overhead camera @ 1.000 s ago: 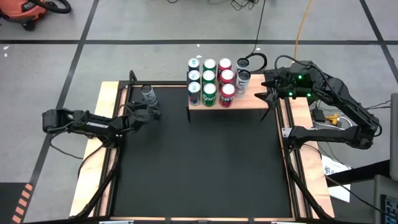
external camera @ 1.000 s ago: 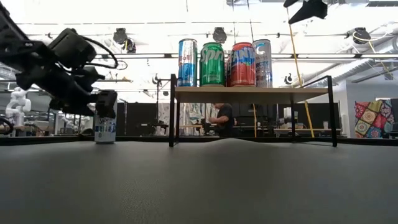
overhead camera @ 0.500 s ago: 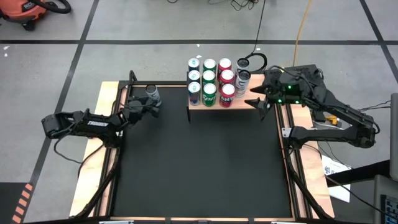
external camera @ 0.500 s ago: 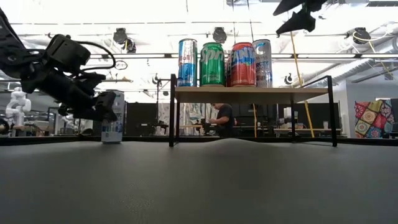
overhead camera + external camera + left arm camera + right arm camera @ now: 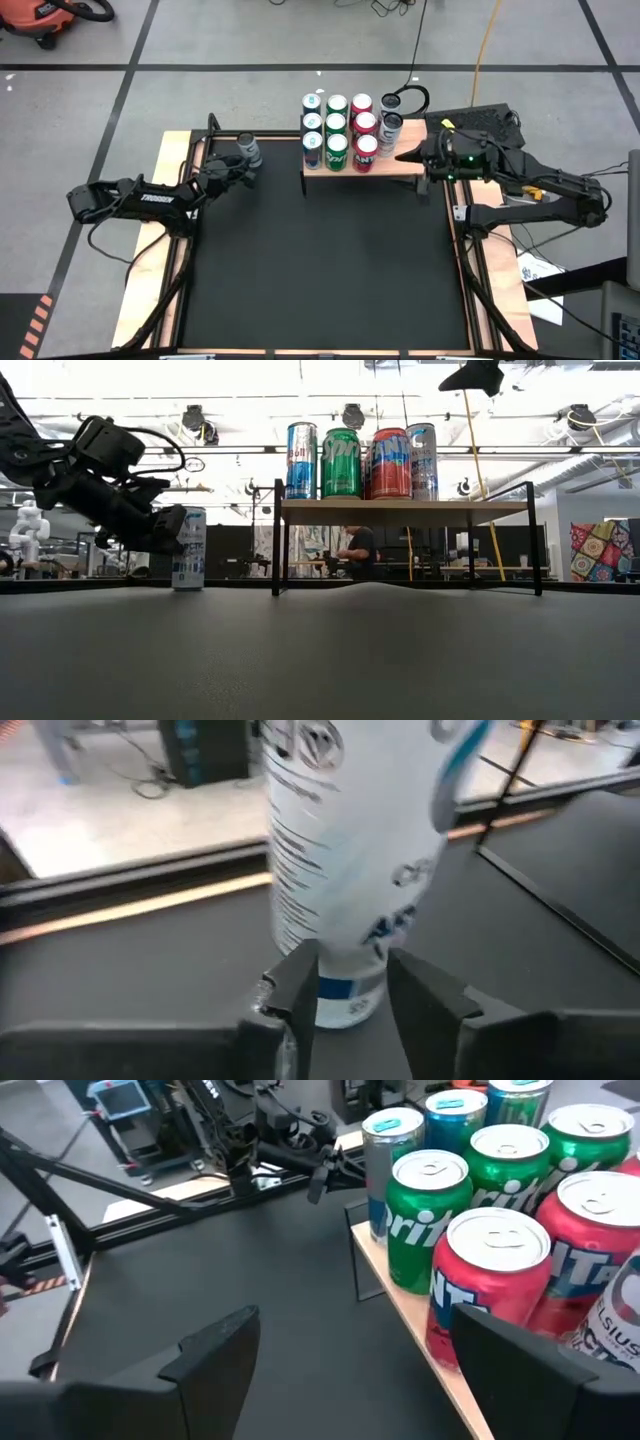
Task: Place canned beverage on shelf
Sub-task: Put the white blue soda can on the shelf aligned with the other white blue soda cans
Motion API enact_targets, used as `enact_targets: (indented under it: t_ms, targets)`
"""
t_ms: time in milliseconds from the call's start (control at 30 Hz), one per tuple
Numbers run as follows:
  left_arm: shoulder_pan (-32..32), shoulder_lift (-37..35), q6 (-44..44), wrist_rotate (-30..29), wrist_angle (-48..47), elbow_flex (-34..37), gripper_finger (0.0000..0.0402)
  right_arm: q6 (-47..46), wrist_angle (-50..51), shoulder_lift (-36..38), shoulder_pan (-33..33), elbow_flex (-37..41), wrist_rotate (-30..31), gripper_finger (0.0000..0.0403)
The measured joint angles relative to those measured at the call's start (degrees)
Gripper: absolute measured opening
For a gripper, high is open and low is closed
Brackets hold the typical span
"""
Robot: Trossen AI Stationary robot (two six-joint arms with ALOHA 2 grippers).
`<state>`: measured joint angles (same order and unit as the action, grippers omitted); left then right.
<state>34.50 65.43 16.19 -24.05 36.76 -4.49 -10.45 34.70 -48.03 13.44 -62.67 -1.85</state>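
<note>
A slim white can [image 5: 248,150] with blue print stands on its base on the black mat near the far left corner; it also shows in the low view [image 5: 190,550] and the left wrist view [image 5: 340,850]. My left gripper [image 5: 238,166] is up against it, not holding it. The shelf [image 5: 395,166], a light-wood board on black legs [image 5: 400,510], carries several cans [image 5: 338,128] at its left end. My right gripper [image 5: 412,158] hovers open above the shelf's right end, fingers spread beside the cans [image 5: 370,1370]. My left gripper has its two fingertips against the near side of the can's lower part [image 5: 350,990], just above the base. The fingers reach in from the table's left, slanting slightly down. The can's base rests on the mat and the can stands about upright.
Wooden side rails [image 5: 180,160] run along both sides of the mat. The shelf's right half [image 5: 400,168] is bare board. A coiled cable [image 5: 405,100] lies behind the shelf. A person [image 5: 355,550] shows far off in the room.
My left gripper has gone a little toward the far and right edges and pushed against the white can, which has slid slightly toward the table's right and stays upright. My right gripper has swung toward the shelf's right end, still open.
</note>
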Motion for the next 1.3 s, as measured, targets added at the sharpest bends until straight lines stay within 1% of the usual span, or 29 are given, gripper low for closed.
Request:
enact_targets:
  t_ms: [67,133,300,367,400,467,533,700,833,967,1033,1133,1300]
  targets:
    - [0.0,0.0,0.28,2.27,-0.25,0.0,0.014,-0.2,0.02,0.0,-1.25,0.0,1.78,0.0313]
    - [0.0,0.0,0.28,3.69,-0.6,0.0,0.017,-0.2,0.02,0.0,-2.14,0.0,2.06,0.0313]
    - [0.0,0.0,-0.16,2.63,-1.83,0.0,0.0273,-0.19,-0.15,-0.04,-3.59,0.0,2.04,0.0313]
    - [0.0,0.15,-0.49,2.57,-0.5,-0.02,0.0315,0.29,-0.21,-0.04,-3.94,0.0,2.06,0.0313]
    - [0.0,0.6,-2.05,3.6,0.66,-0.04,0.0332,0.85,-0.31,-0.04,-4.14,0.0,2.06,0.0313]
    - [0.0,1.86,-5.97,5.26,2.46,-0.09,0.0356,2.17,-1.09,-0.24,-4.23,0.0,2.08,0.0313]
    - [0.44,3.3,-8.22,5.42,5.01,-0.09,0.0366,2.49,-2.1,-0.52,-4.25,0.0,2.06,0.0313]
    - [3.76,6.35,-9.43,6.34,11.12,-0.09,0.0369,2.79,-3.52,-1.18,-4.69,0.0,2.04,0.0313]
    - [6.53,8.39,-9.92,9.72,15.13,-0.12,0.037,3.43,-3.22,-1.2,-5.18,0.0,1.97,0.0313]
    - [9.27,10.53,-10.96,14.29,15.49,-1.86,0.0361,3.64,-3.23,-1.2,-5.77,0.0,2.0,0.0313]
    - [10.08,11.62,-10.76,15.81,15.48,-3.08,0.0349,3.64,-3.38,-1.27,-6.08,0.0,2.02,0.0313]
    - [10.78,13.01,-11.0,16.19,15.46,-4.71,0.0319,3.66,-3.94,-1.36,-6.89,0.0,2.46,0.0313]
    - [10.88,13.35,-10.73,16.48,15.11,-5.16,0.0251,4.3,-4.48,-1.33,-9.17,0.0,7.88,0.0313]
